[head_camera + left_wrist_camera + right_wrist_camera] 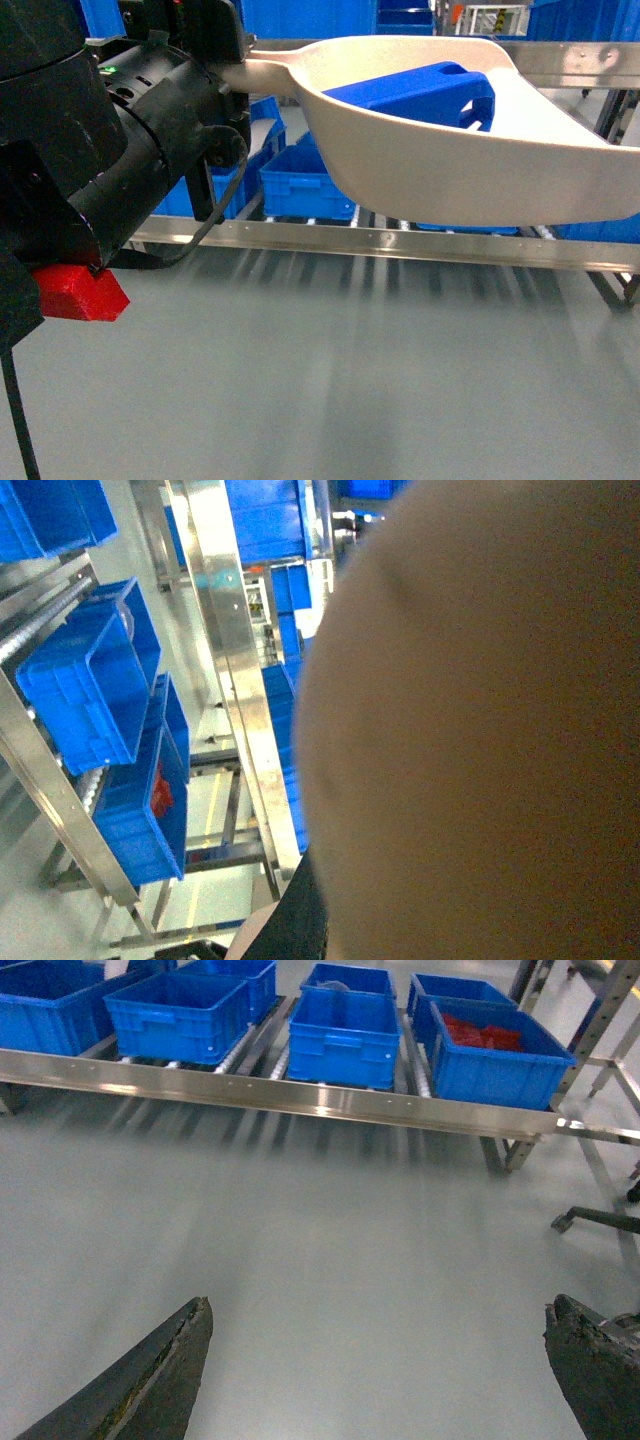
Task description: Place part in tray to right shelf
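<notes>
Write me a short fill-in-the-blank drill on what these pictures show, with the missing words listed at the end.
1. The blue part lies inside the beige ____.
2. The tray is held up by the ____ arm, by its handle.
3. In the right wrist view, the fingers of the right gripper stand wide ____ with only floor between them.
4. One blue crate on the steel shelf holds parts coloured ____.

Missing words: tray; left; open; red

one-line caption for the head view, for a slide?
Left arm holds the beige tray aloft, blue part inside, before the steel shelf.
</notes>
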Robot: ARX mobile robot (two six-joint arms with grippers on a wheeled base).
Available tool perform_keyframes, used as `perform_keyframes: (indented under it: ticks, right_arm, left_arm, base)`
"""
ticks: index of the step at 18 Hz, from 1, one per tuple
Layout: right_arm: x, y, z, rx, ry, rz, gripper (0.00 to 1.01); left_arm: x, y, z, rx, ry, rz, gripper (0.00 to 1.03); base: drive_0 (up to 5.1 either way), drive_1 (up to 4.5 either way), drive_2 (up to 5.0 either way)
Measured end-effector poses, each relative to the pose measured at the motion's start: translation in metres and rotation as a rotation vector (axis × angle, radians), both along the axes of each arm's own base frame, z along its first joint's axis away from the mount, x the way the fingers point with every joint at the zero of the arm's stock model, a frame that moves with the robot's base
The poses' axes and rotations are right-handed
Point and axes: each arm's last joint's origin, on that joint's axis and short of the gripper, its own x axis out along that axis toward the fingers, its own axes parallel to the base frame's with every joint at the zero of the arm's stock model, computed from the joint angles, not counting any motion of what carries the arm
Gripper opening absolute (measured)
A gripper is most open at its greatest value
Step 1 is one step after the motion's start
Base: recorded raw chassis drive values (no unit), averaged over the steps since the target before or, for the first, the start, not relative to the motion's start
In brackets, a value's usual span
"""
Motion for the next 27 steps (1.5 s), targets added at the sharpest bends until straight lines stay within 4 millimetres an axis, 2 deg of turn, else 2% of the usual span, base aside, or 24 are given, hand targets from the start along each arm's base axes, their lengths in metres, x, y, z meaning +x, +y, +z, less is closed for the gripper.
perform_keyframes:
  ticks: [27]
  right_arm:
    - [0.0001, 0.0, 0.0003, -0.002, -0.002, 0.0, 0.98]
  left_arm:
    - [-0.0004, -0.0007, 0.0003, -0.002, -0.003, -0.002, 0.13]
  base:
    - [0.0, 0.0, 0.0]
